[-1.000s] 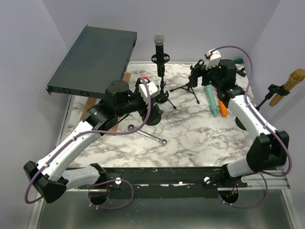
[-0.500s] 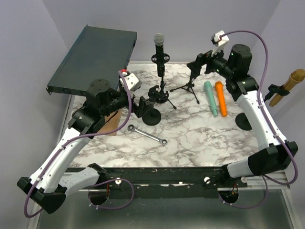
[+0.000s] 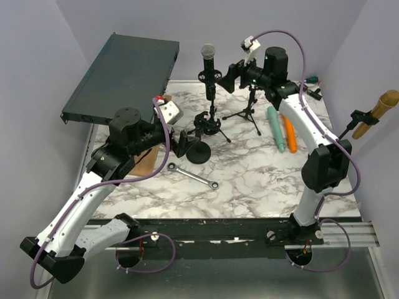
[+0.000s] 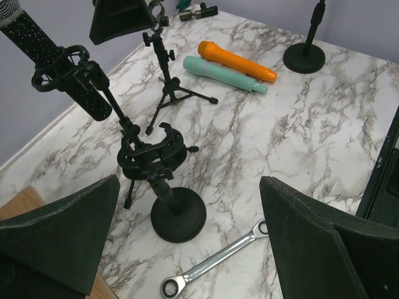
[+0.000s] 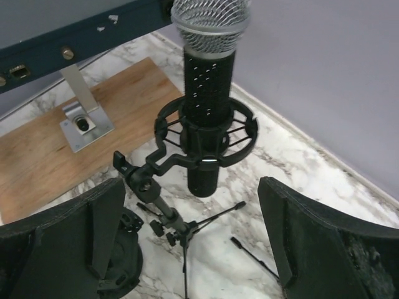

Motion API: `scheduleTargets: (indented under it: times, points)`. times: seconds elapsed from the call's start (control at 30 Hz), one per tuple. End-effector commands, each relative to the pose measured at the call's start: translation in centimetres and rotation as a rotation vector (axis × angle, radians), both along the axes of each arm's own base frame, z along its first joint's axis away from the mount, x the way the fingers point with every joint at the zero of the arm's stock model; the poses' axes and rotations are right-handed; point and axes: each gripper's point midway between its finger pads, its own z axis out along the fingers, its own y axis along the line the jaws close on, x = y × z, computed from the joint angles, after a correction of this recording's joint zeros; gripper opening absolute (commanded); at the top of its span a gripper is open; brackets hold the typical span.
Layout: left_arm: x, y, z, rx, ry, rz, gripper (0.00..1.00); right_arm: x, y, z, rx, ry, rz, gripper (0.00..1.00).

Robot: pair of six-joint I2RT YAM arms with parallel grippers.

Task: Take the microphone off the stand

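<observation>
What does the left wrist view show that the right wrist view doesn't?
Left wrist only: the wrench, and the orange microphone and green microphone lying side by side. Right wrist only: the metal bracket and the edge of the dark case above it. Both: the black microphone seated in the ring holder of the tripod stand, on the marble table.
</observation>
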Motion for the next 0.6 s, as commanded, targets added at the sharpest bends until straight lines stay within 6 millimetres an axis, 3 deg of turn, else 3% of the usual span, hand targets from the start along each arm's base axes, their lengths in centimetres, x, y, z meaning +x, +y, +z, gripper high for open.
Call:
scheduleTargets:
  times: [0.0, 0.23, 0.57]
  points:
    - [0.0, 0.0, -0.2, 0.013, -0.022, -0.016, 0.98, -1.5, 2.8, 0.4, 0.042, -0.01, 0.093, 0.94]
    - [0.4, -0.1, -0.4, 0.014, -0.025, -0.015, 0.98, -4.2, 4.6, -2.6, 0.014, 0.009, 0.033, 0.9]
    - [0.3, -0.2, -0.8, 0.0, -0.013, -0.018, 0.98, -1.4, 4.5, -4.8, -0.023, -0.012, -0.161, 0.78]
